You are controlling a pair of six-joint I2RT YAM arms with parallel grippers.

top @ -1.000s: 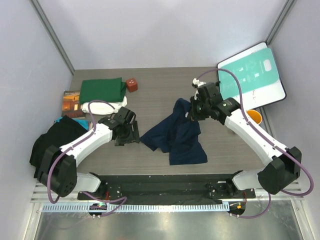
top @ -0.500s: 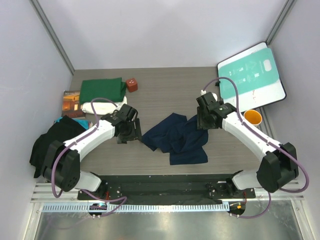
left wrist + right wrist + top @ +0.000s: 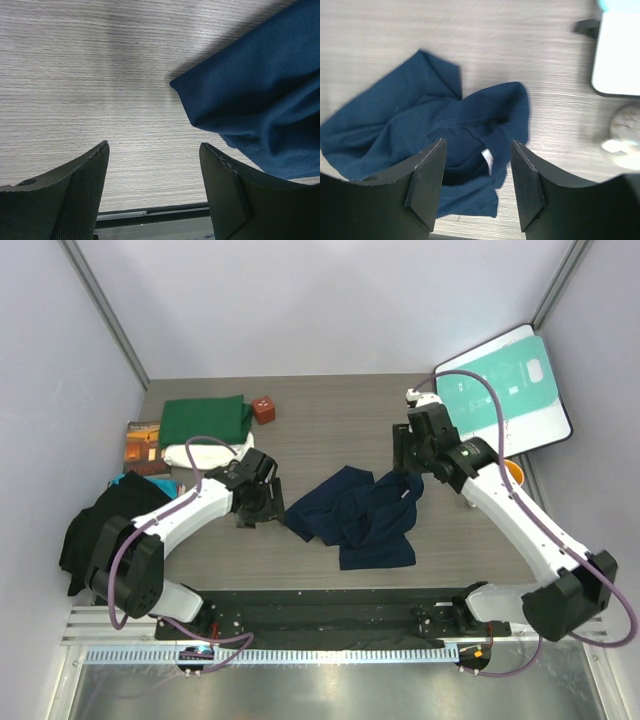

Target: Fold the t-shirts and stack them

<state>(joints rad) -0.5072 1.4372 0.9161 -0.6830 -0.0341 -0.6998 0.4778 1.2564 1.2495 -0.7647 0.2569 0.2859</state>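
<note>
Navy t-shirt (image 3: 358, 518) lies crumpled on the tabletop (image 3: 320, 430); left gripper (image 3: 154, 148) and right gripper (image 3: 477, 143) both spread wide, holding nothing

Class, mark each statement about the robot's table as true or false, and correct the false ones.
1. The navy shirt lies crumpled on the table. True.
2. The right gripper has its jaws shut on the navy shirt. False: the jaws are open, with the shirt lying below them.
3. The dark green shirt lies folded near the far left corner. True.
4. The left gripper has its jaws shut. False: they are open over bare table, beside the navy shirt's edge.
5. The teal-and-white board is at the table's left edge. False: it is at the far right corner.
</note>
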